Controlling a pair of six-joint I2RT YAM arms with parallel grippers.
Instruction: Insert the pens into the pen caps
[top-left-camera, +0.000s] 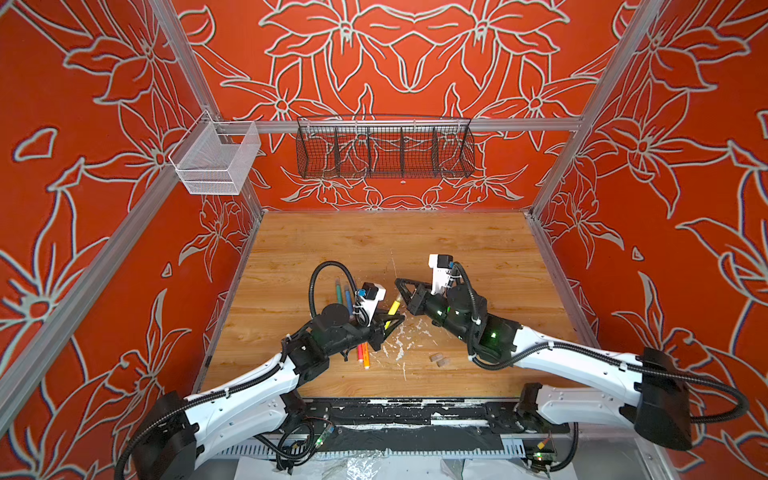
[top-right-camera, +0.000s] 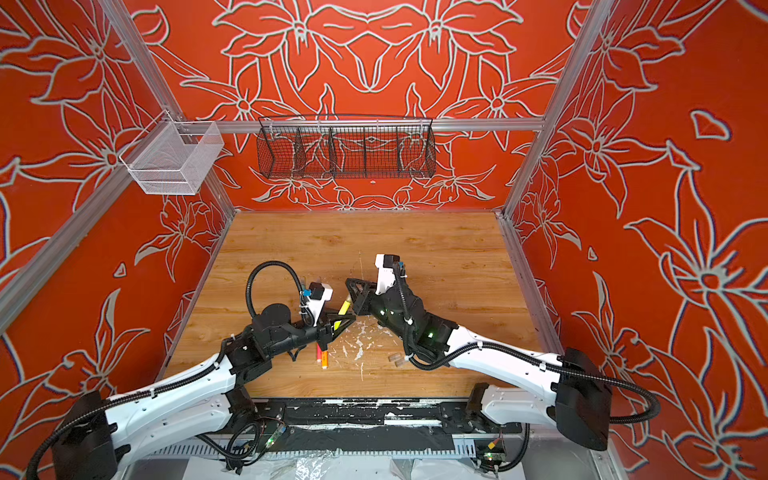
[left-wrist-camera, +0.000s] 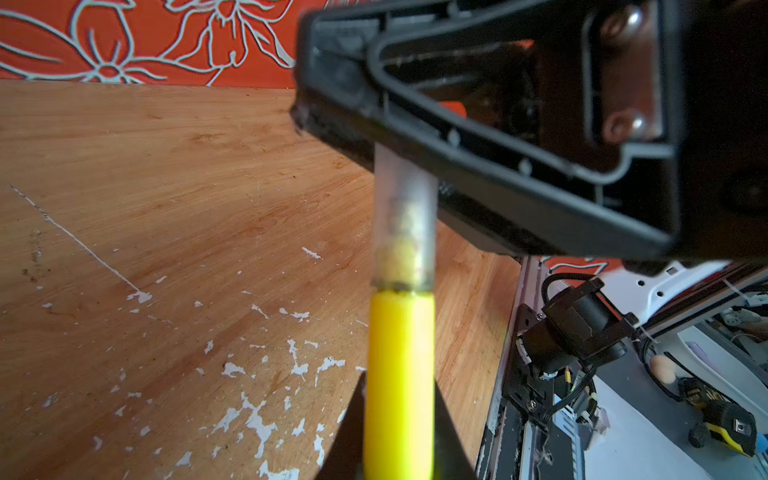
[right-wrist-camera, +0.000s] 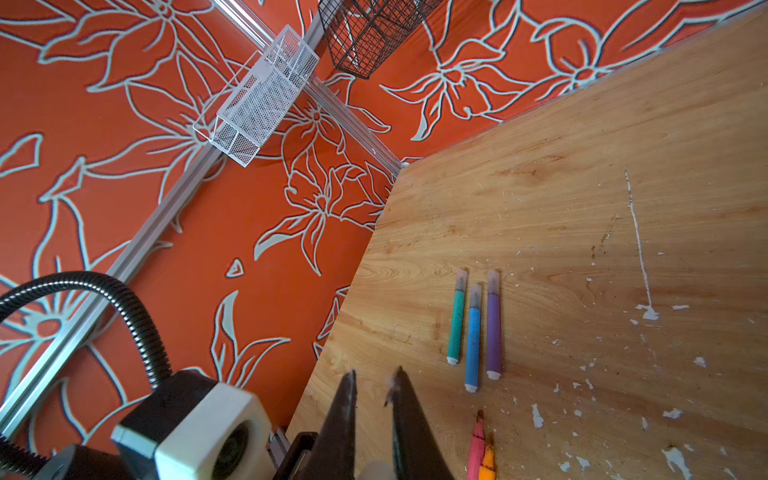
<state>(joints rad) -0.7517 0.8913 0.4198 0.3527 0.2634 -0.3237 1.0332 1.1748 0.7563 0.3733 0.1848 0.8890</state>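
Observation:
My left gripper is shut on the yellow pen, which is held off the table. A translucent pen cap sits over the pen's tip. The cap's far end is pinched deep in my right gripper, whose tips stay slightly apart. Green, blue and purple pens lie side by side with caps on. Pink and orange pens lie uncapped under my left wrist. Two loose pen caps lie near my right arm.
White chips and scratches mark the wooden table. A black wire basket hangs on the back rail and a white mesh basket on the left rail, above the table.

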